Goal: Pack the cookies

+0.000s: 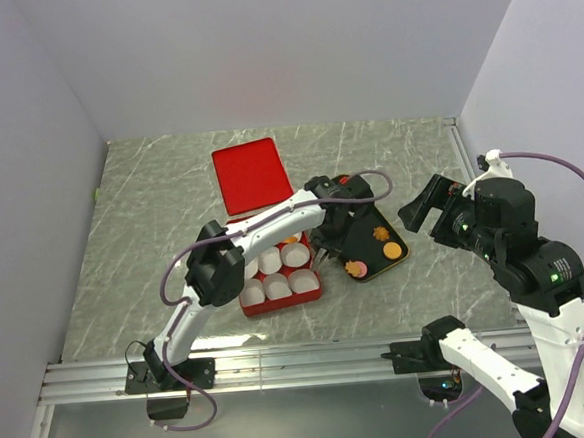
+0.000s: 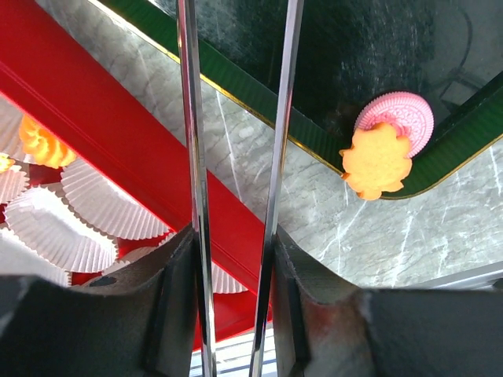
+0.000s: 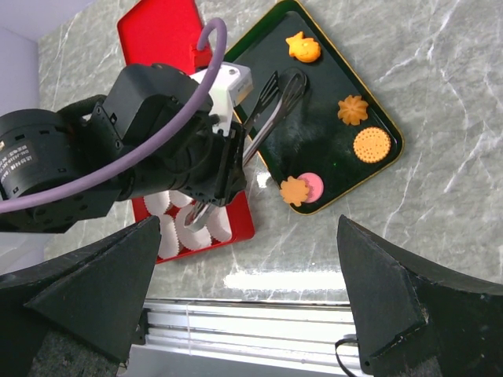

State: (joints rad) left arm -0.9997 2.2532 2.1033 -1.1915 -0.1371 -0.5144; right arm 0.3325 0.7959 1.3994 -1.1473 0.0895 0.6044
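Several cookies lie on a dark green tray: a fish-shaped orange one, a swirled orange one, a round orange one, and a flower-shaped orange one overlapping a pink one. My left gripper is shut on metal tongs, whose tips reach over the tray and hold nothing. An orange cookie sits in a paper cup in the red box. My right gripper is open and empty, raised to the right of the tray.
The red box holds several white paper cups and lies left of the tray. Its red lid lies flat behind it. A metal rail runs along the table's near edge. Walls close in the left, back and right.
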